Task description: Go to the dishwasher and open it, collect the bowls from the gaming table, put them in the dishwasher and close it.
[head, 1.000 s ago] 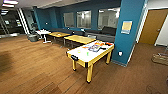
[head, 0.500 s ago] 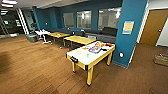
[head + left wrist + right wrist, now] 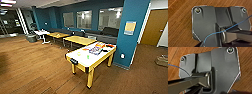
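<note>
I've got the gaming table [image 3: 83, 59] dead ahead in the head view, white top w/ yellow edge, standing on the wood floor [image 3: 32, 67] just beside the blue pillar [image 3: 130, 32]; its long axis runs from the near end, closest to me, away and to the right toward the pillar; the two bowls [image 3: 83, 55] sit on the near half, a pale yellow-green one and a brighter green one a bit to its right, apart from each other; the board-game boxes [image 3: 96, 48] crowd the far half, so approx. the near end is my way in; bowls lie fwd and slightly right of centre, so I judge the right arm the nearer one, though it's close; both wrist cams look straight down mostly at my own grey base, with wood floor around it, so the arms hang low, well apart from the table; can't tell whether either gripper is open or closed; no readable text: the poster [image 3: 130, 27] on the pillar is too blurred, box lettering likewise; wooden tables [image 3: 75, 40] stand behind.
</note>
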